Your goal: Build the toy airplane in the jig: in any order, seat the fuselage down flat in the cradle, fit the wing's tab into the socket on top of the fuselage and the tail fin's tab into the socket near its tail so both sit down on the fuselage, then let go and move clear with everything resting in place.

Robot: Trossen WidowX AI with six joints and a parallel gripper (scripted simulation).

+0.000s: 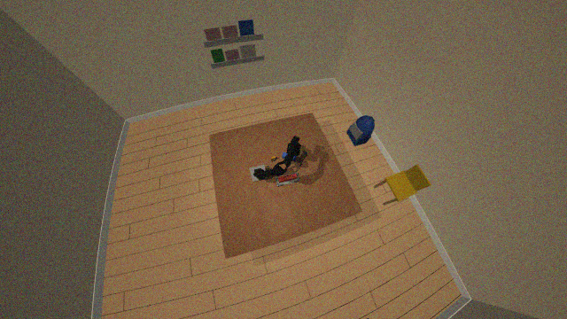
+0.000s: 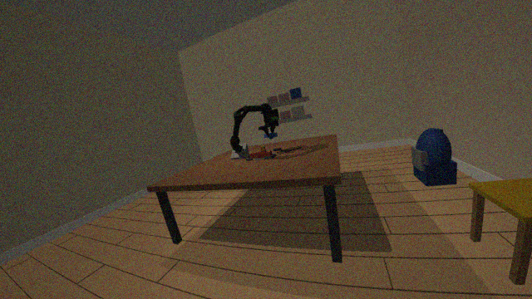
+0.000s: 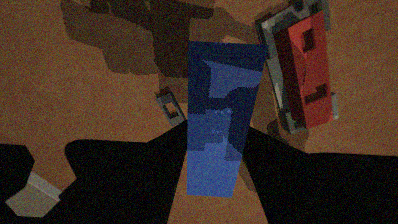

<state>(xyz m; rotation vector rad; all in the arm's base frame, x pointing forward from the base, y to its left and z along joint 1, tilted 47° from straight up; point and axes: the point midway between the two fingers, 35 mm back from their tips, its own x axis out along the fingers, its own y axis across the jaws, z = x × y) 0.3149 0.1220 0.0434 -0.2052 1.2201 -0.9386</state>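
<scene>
My gripper (image 3: 213, 125) (image 1: 285, 156) (image 2: 270, 134) is shut on the blue wing (image 3: 220, 100) (image 1: 284, 154) (image 2: 271, 135) and holds it in the air above the table, with the wing's long side running away from the wrist camera. The red fuselage (image 3: 312, 70) (image 1: 287, 178) (image 2: 261, 154) lies in the grey jig cradle (image 3: 272, 60), to the right of the wing in the wrist view and apart from it. A small yellow piece (image 1: 274, 158), maybe the tail fin, lies on the table to the left of the arm.
The brown table (image 1: 283, 221) (image 2: 266, 174) carries the arm's base (image 1: 261, 173) (image 2: 238, 151). A small grey frame-like piece (image 3: 170, 107) lies left of the wing. A blue bag (image 1: 361, 129) (image 2: 432, 158) and a yellow stool (image 1: 407, 182) (image 2: 503, 195) stand on the floor.
</scene>
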